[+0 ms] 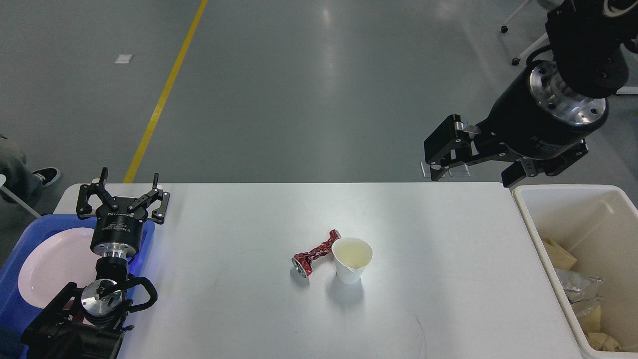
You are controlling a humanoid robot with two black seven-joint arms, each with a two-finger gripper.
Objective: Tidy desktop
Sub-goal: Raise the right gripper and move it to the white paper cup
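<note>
Left gripper (123, 192) pointed away, fingers spread, empty. Right gripper (473, 167) hung raised, tilted leftward, fingers apart, empty.

White desktop (448, 279), crushed red can (314, 255) touching paper cup (352, 259) — mid-table

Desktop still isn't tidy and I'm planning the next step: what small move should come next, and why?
Probably swing the right claw down toward the crushed red can and paper cup, the only litter on the desktop. That claw is open, raised beside the bin that already holds trash; the left claw hangs over the blue tray.
</note>
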